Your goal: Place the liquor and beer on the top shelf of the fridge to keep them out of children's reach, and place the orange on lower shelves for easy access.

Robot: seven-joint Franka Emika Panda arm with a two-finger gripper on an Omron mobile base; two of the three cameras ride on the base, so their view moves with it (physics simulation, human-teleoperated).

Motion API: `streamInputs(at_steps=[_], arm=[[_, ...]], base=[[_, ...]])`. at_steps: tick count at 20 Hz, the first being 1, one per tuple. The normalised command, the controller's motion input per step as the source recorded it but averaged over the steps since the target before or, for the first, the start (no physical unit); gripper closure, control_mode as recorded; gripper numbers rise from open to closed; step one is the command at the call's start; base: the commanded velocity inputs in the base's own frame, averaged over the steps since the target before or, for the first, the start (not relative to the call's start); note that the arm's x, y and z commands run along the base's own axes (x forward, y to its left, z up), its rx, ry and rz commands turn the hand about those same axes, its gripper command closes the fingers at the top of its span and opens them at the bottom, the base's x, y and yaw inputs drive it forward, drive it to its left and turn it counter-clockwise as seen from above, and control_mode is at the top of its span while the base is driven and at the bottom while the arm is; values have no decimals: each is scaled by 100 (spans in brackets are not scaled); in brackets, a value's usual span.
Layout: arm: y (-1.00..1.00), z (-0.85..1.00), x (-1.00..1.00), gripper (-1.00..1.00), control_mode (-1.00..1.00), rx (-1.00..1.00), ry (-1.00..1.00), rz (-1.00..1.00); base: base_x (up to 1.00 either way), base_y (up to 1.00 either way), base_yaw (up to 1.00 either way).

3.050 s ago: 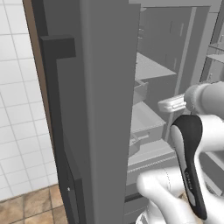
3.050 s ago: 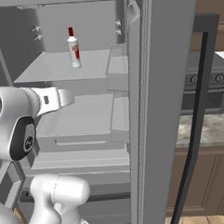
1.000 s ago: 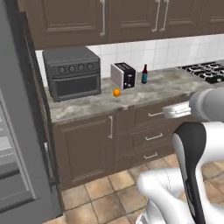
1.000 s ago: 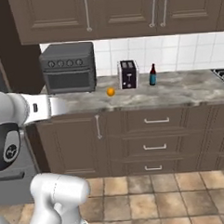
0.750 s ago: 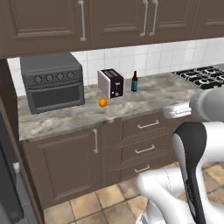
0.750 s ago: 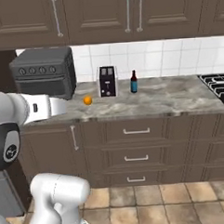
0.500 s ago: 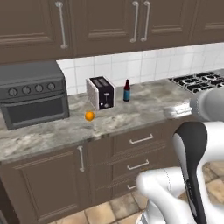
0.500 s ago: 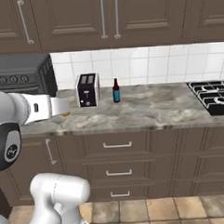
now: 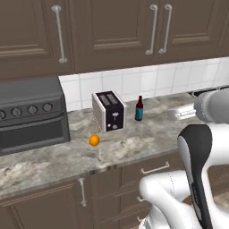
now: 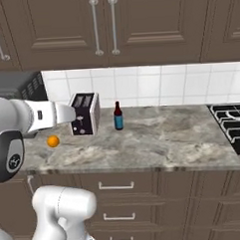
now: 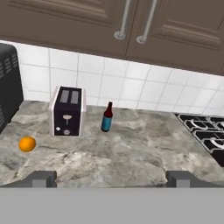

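The beer [image 11: 106, 117] is a small dark bottle standing upright on the marble counter [image 11: 131, 153], right of a toaster. It also stands mid-counter in both base views [image 9: 139, 108] [image 10: 118, 116]. The orange [image 11: 27, 144] lies on the counter left of the toaster, near the front edge [image 9: 94, 140] [image 10: 53, 141]. My gripper [image 11: 111, 179] hovers well short of both, open, with nothing between its fingertips [image 11: 41, 178]. The liquor, the fridge and its shelves are out of view.
A black-and-silver toaster [image 11: 67, 111] stands between orange and beer. A dark toaster oven [image 9: 29, 115] sits at the counter's left end, a gas stove [image 10: 234, 126] at the right. Dark wall cabinets [image 10: 102, 28] hang above, drawers [image 10: 115, 187] below.
The base has swung away from the fridge and driven along the counter, so the whole picture shifted. Toaster, beer and orange now look closer and more central. The gripper stays open.
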Motion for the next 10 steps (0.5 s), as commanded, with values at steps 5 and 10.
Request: streamInputs(at_steps=[5, 10], arm=[[0, 0, 0, -100, 100, 0, 0, 0], [0, 0, 0, -100, 100, 0, 0, 0]], base=[[34, 0, 23], [22, 0, 29]])
